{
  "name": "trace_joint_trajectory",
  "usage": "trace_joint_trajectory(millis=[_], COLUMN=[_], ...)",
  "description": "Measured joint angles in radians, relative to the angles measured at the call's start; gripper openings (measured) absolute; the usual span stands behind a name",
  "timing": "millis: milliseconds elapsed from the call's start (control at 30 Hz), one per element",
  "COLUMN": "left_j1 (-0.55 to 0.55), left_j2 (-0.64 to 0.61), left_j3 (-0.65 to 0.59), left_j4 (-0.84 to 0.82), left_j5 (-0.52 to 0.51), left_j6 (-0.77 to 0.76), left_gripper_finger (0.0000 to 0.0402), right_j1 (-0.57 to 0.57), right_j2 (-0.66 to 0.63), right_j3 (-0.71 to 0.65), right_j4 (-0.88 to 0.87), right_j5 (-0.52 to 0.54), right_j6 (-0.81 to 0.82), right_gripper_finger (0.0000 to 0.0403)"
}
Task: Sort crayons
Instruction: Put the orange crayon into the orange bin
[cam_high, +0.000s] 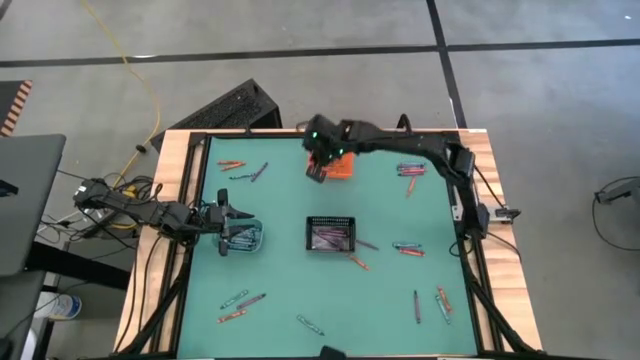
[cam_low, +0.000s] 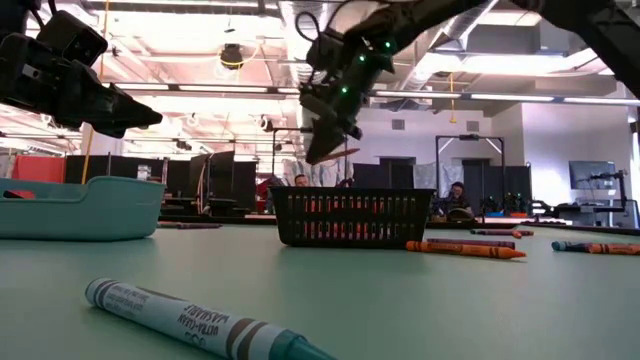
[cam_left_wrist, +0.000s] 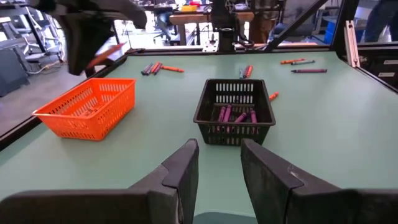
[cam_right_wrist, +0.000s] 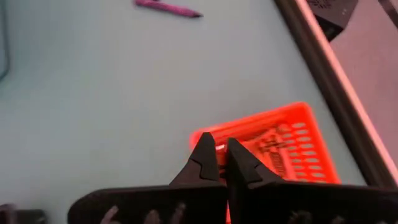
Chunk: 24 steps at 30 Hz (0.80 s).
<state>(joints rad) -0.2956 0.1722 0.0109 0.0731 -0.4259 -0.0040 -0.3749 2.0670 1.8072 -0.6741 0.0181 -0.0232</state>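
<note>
— Green matting covers the table (cam_high: 290, 280), framed in pale wood, with grey floor and a yellow cable beyond. What stands on it?

— Three bins. A black mesh basket (cam_high: 332, 234) sits near the middle with purple crayons (cam_left_wrist: 236, 116) lying inside. An orange mesh basket (cam_left_wrist: 88, 107) stands toward the far edge, partly hidden from above by the right arm. A teal bin (cam_high: 242, 238) sits at the left edge, under the left gripper.

— And the loose crayons?

— Scattered in small groups: two orange ones, a dark teal one and a purple one at the far left corner (cam_high: 232, 164), several at the far right (cam_high: 410, 170), a pair right of the black basket (cam_high: 408, 248), some along the near edge (cam_high: 242, 301) lying at a slant, and upright-running ones at the near right (cam_high: 441, 300). In the low view a grey-wrapped crayon (cam_low: 190, 325) lies closest, its long axis running from near right to far left.

— The arms?

— The right arm reaches from the right side across the far edge; the right gripper (cam_right_wrist: 215, 157) hangs over the orange basket, fingers pressed together, and whether anything is pinched between them I cannot tell. The left gripper (cam_left_wrist: 219, 163) hovers above the teal bin, facing the black basket, fingers parted with nothing between them.
</note>
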Motion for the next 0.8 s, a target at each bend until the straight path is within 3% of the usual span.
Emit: trace_joint_trajectory(millis=[233, 567, 800], left_j1=[0.000, 0.000, 0.000], left_j2=[0.000, 0.000, 0.000], left_j3=[0.000, 0.000, 0.000], left_j4=[0.000, 0.000, 0.000], left_j5=[0.000, 0.000, 0.000], left_j6=[0.000, 0.000, 0.000], left_gripper_finger=[0.0111, 0.0111, 0.0111], right_j1=[-0.069, -0.081, -0.085], right_j2=[0.000, 0.000, -0.001], right_j3=[0.001, 0.001, 0.002], right_j4=[0.002, -0.007, -0.011], right_j5=[-0.023, -0.023, -0.022], right_j6=[-0.013, -0.092, -0.098], right_gripper_finger=[0.0004, 0.0008, 0.0064])
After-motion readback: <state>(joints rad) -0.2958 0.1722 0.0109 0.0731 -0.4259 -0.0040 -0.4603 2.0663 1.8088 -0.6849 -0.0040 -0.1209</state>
